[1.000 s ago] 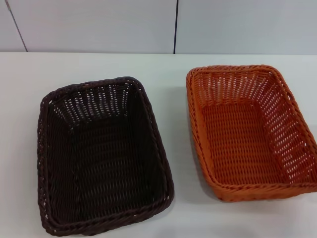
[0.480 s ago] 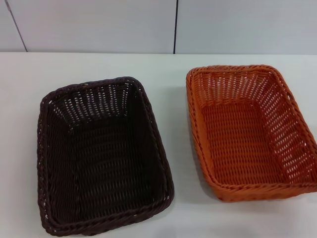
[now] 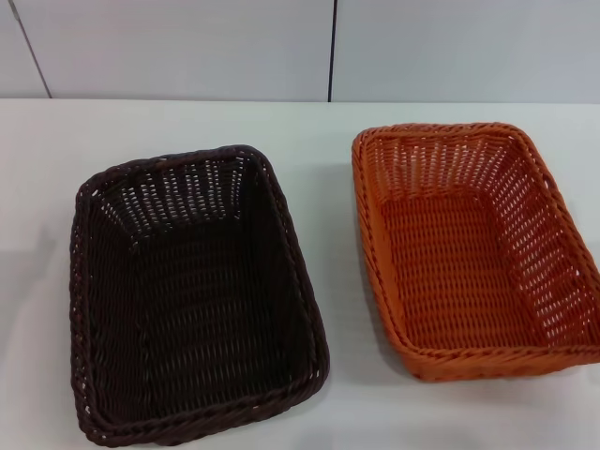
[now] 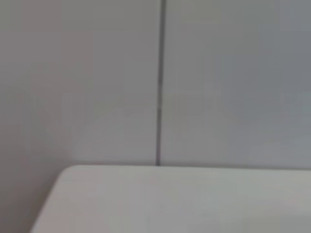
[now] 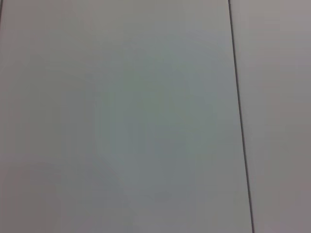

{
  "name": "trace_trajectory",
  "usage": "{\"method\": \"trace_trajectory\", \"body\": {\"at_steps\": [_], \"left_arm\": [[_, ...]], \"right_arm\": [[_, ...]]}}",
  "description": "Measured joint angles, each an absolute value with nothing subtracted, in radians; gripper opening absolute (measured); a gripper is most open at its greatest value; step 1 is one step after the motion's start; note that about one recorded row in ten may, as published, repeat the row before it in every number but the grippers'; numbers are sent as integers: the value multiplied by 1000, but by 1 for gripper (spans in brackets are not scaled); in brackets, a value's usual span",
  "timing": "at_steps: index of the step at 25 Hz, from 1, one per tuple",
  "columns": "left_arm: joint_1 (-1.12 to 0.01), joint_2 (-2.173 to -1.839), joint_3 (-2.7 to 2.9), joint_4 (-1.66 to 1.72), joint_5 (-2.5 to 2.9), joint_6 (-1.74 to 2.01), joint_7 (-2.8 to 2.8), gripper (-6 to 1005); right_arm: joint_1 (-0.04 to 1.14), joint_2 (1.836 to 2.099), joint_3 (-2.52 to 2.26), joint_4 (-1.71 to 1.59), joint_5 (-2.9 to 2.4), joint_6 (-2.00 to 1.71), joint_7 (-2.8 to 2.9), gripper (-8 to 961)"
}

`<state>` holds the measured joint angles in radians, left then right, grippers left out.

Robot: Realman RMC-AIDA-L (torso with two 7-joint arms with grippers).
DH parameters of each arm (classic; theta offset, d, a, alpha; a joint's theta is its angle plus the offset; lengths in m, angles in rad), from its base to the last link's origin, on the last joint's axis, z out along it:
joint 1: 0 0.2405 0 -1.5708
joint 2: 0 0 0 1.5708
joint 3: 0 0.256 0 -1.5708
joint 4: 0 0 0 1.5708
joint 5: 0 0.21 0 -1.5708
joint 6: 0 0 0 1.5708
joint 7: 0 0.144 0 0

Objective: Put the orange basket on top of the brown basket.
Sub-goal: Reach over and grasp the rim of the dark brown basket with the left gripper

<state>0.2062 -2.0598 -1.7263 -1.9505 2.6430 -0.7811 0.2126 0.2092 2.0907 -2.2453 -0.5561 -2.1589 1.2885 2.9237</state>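
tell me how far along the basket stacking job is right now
Nothing looks done yet. The bright orange rectangular woven basket sits empty on the white table, on the robot's right, apart from the very dark brown rectangular woven basket on its left. Nothing is in hand: neither gripper shows in any view, and the wrist cameras see only wall and table edge. Left: grasp the orange basket, lift it, and set it on the brown one.

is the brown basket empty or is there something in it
Empty. In the head view the brown basket sits upright with only its bare woven floor showing; the orange basket stands apart beside it.
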Motion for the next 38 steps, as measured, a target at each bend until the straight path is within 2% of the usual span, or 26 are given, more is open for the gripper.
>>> {"method": "trace_trajectory", "body": {"at_steps": [12,38], "left_arm": [[98,-2066,-1711,-1920,2641,-1048,185,702],[30,-2064,-1620,-1799,2641,-1119,160,683]], "right_arm": [[205,2091,-2249,-539,-2158,1287,2925,723],[207,2091,-2248,-532,-2157,1284,2925,724]]}}
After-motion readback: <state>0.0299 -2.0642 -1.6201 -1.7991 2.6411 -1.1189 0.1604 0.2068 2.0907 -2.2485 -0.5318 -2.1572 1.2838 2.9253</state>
